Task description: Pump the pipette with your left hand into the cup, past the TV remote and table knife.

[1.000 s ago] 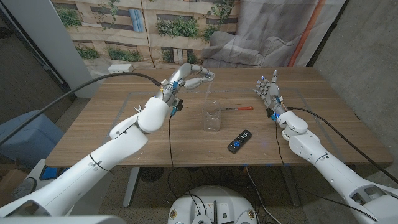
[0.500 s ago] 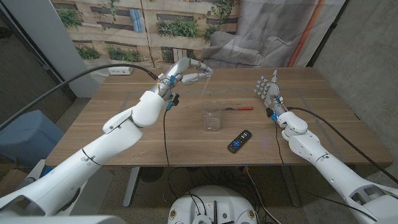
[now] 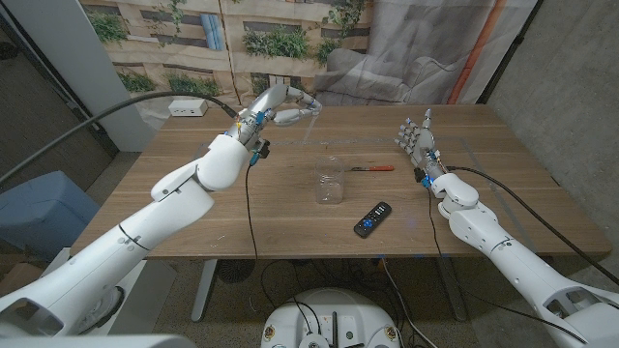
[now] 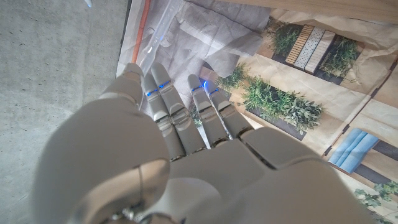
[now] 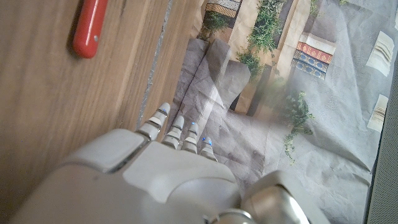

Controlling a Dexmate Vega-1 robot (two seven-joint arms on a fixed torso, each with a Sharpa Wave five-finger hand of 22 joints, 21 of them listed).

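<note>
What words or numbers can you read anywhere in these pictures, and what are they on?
No words or numbers can be read.
TV remote: its buttons are too small to make out.
Table knife: red handle, no marking shows.
Cup: clear, no label shows.
Backdrop behind the table: printed plants and walls, no writing to read.

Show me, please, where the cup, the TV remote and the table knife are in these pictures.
cup (image 3: 331, 184): head view, on its clear side wall.
TV remote (image 3: 372, 219): head view, on the middle of its black body.
table knife (image 3: 379, 168): head view, on its red handle.
</note>
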